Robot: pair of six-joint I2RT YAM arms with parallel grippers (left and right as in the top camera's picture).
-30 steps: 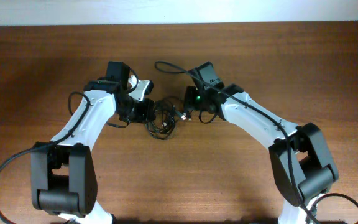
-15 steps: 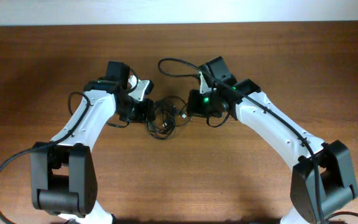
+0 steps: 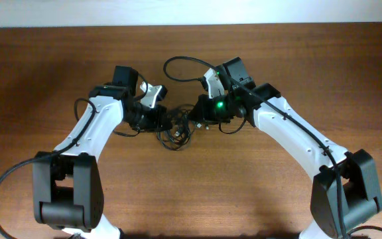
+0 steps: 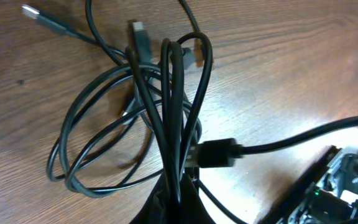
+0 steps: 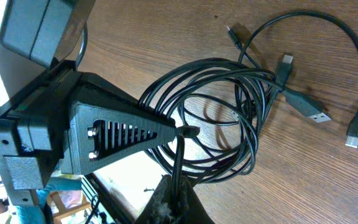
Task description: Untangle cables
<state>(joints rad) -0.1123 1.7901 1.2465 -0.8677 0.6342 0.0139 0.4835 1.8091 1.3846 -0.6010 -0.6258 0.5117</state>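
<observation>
We see the cables (image 3: pixel 175 130) tangled mid-way across the table (image 3: pixel 58 53), between both arms. The left gripper (image 4: pixel 176 202) is clamped on a bundle of strands, its tips cut off at the frame's bottom edge. The right gripper (image 5: pixel 174 198) pinches one strand, also mostly cropped. From overhead both pinch points are hidden. We can't trace which strand is which.

no text, label, brand, number or sign can be read in any view. the cables (image 4: pixel 174 106) and their plugs bear no legible marking, nor do the casings of the left arm (image 3: pixel 91 126) and right arm (image 3: pixel 290 129), nor the wooden table (image 3: pixel 45 53).
</observation>
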